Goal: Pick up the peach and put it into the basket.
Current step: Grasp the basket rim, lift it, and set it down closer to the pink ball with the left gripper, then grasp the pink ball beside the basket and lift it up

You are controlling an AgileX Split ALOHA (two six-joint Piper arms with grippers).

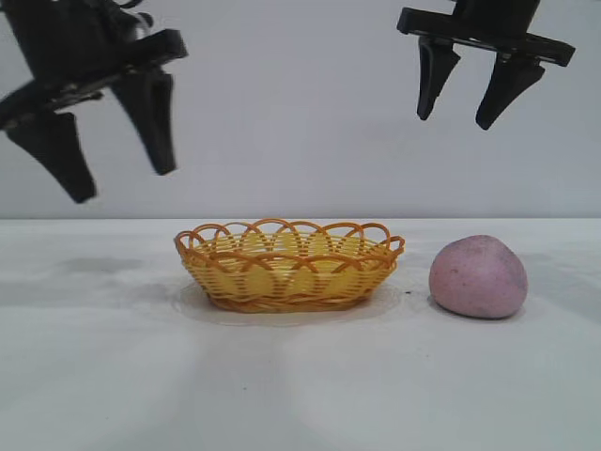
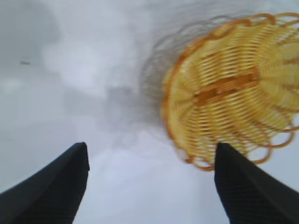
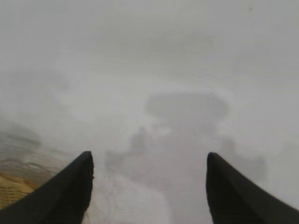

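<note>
Your dull pink-mauve, rounded peach (image 1: 478, 276) sits on the white table (image 1: 113, 376) just beside the shallow yellow wicker basket with the orange looped rim (image 1: 287, 264), on the side nearer the right arm; the basket is empty. The right gripper (image 1: 470, 111) hangs spread and empty high above the table, not over the peach; move it across to the peach, lower it, straddle the widest part, and close gently. The left gripper (image 1: 120, 177) hovers wide and empty, up beside the basket; keep it clear.
</note>
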